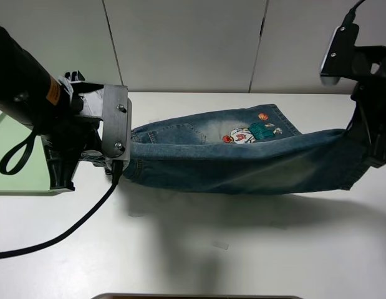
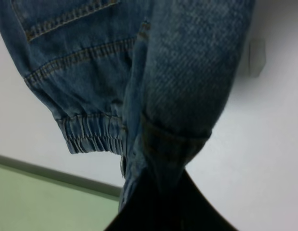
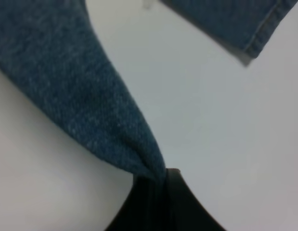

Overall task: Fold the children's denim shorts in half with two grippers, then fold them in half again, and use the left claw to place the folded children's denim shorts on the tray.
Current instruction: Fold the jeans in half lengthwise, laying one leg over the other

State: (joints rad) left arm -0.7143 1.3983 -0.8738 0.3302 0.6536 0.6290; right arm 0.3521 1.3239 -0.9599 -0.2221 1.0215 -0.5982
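Exterior high view: children's denim shorts (image 1: 242, 165) stretched across the white table (image 1: 255, 249)
Tray (image 1: 12, 156) lies far left; left gripper (image 1: 122, 163) clamps the shorts' left end, right gripper (image 1: 366, 149) clamps their right end, denim sagging between them

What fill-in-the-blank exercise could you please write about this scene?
1. The left gripper and the right gripper are each shut on the ___.
2. The tray is pale ___ in colour.
3. In the high view, the tray lies at the ___ edge.
Missing words: shorts; green; left.
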